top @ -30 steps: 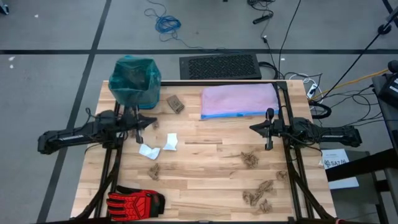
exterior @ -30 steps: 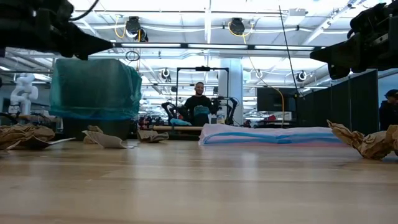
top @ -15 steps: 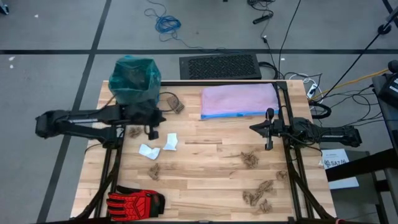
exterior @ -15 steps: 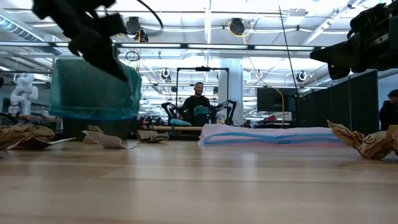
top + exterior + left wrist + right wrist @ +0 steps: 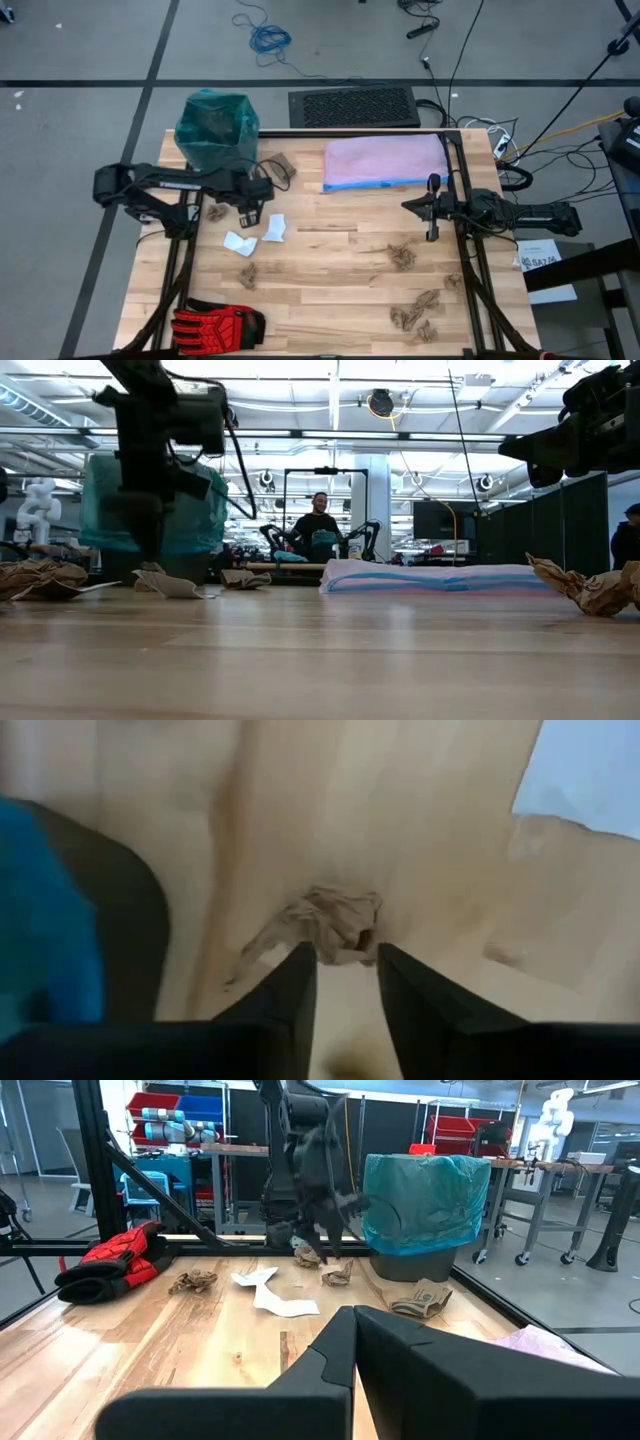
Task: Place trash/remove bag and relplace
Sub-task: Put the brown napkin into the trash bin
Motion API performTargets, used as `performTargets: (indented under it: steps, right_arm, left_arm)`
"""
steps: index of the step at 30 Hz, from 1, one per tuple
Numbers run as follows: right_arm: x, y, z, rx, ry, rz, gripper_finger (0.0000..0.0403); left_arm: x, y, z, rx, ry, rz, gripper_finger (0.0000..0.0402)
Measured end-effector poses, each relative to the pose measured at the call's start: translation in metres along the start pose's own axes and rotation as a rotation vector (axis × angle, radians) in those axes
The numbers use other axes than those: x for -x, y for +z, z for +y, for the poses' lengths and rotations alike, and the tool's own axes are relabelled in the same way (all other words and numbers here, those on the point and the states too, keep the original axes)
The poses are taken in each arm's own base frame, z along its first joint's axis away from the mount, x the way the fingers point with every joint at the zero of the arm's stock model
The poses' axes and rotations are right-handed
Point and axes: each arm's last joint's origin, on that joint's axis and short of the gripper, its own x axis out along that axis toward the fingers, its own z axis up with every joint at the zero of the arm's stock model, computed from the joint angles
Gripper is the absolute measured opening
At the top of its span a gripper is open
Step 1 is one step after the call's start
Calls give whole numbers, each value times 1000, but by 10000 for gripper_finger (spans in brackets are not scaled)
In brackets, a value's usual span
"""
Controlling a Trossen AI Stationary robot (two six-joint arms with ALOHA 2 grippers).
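The bin, lined with the teal-green bag (image 5: 215, 125), stands at the table's far left corner. Trash lies scattered: white paper wads (image 5: 273, 228), tan-brown shreds (image 5: 402, 257) and a brown block (image 5: 283, 166). My left gripper (image 5: 345, 965) points steeply down, open, just near of the bin. Its fingertips stand over a tan shred (image 5: 330, 925) without visibly touching it. My right gripper (image 5: 408, 206) waits at the table's right side, level and shut, with nothing in it.
A pale lilac bag (image 5: 385, 160) lies flat at the far right. A red-and-black glove (image 5: 215, 325) lies at the near left corner. More shreds (image 5: 420, 305) sit at the near right. Bare wood lies in the table's middle.
My left gripper has swung out from its level rest toward the table's right. It has tipped over until it points steeply down, and it has sunk in front of the bin, over the trash beside it. No object has moved.
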Motion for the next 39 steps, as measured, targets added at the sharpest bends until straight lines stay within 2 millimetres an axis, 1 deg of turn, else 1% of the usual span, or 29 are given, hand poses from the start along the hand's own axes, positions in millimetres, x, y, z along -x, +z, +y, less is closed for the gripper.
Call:
performTargets:
  steps: [4,7,15,17,19,21,23,24,25,29,32,38,39]
  right_arm:
    - [0,0,0,0,0,0,0]
    - [0,0,0,0,1,0,0]
    - [0,0,0,0,1,0,0]
    - [0,0,0,0,0,0,0]
    - [0,0,0,0,1,-1,0]
    - [0,0,0,0,1,0,0]
    - [0,0,0,0,1,0,0]
    - [0,0,0,0,1,0,0]
    - [0,0,0,0,1,0,0]
    - [0,0,0,0,1,0,0]
    - [0,0,0,0,1,0,0]
    - [0,0,0,0,0,0,0]
    - [0,0,0,0,1,0,0]
  left_arm:
    - [-13,6,-4,-4,0,30,149]
    - [-22,11,-8,-9,-25,51,162]
    - [-50,17,-16,-33,-18,144,160]
    - [-54,18,-17,-39,-15,161,146]
    - [-54,18,-18,-39,-17,161,121]
    - [-54,18,-19,-44,-24,157,83]
    - [-53,18,-21,-49,-31,147,35]
    - [-53,18,-22,-51,-32,139,19]
    - [-52,18,-22,-52,-32,129,11]
    - [-45,23,-25,-55,-11,50,3]
    - [-31,33,-28,-53,-10,-33,2]
    - [19,54,-25,-8,-27,-219,1]
    - [30,57,-23,-1,-21,-249,1]
